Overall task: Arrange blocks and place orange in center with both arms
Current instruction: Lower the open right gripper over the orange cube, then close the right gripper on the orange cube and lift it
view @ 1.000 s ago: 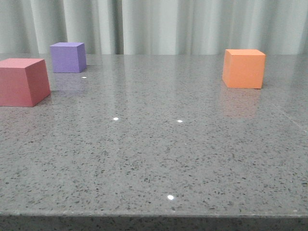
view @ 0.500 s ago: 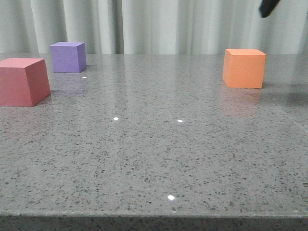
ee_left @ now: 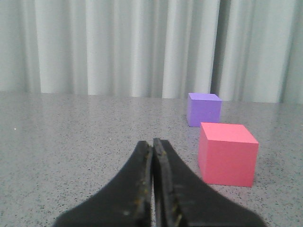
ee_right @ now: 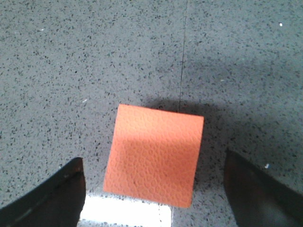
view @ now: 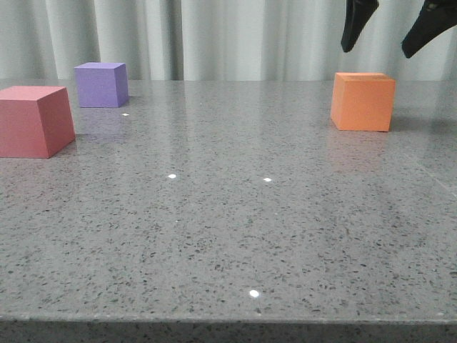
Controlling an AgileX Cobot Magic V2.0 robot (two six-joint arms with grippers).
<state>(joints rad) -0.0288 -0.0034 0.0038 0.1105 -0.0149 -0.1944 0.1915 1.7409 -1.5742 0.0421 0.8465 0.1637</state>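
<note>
Pale curtains hang behind a speckled grey table (view: 235, 236), where the orange cube (view: 363, 101) sits at about two o'clock, toward the far right. Directly above it hangs the right gripper (view: 391, 28), fingers spread wide (neither touching the cube). At ten o'clock stands the purple cube (view: 101, 84), with the reddish-pink cube (view: 34, 121) near it at nine o'clock. The left gripper (ee_left: 153, 146) is pressed together, holding nothing.
</note>
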